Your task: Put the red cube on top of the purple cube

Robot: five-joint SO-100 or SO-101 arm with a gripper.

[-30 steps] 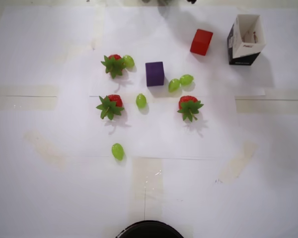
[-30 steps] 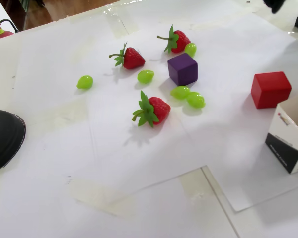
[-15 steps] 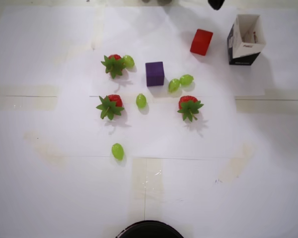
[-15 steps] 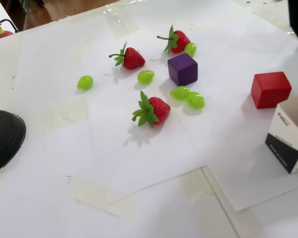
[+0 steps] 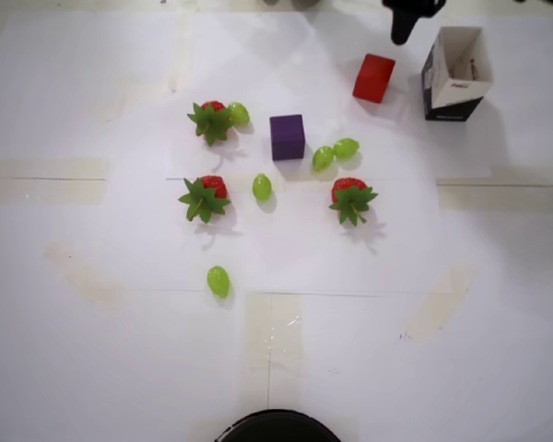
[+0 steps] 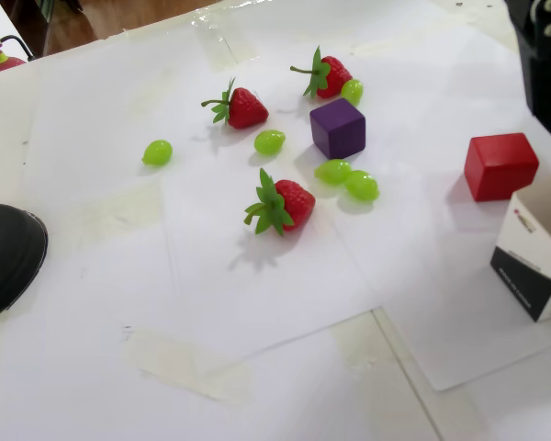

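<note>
The red cube (image 5: 374, 77) sits on the paper beside the carton (image 5: 455, 72), well apart from the purple cube (image 5: 287, 136); it looks rigid, light, best pinched across opposite flat faces. The gripper (image 5: 402, 35) hovers near it; open or closed, I cannot tell.

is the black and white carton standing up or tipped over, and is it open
Standing upright and open. In the overhead view the carton shows its open top and pale inner walls; the fixed view shows it resting on its base beside the red cube.

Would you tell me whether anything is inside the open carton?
In the overhead view the carton shows pale inner walls and only a small dark mark inside; its floor is mostly hidden, so contents can't be ruled out.
</note>
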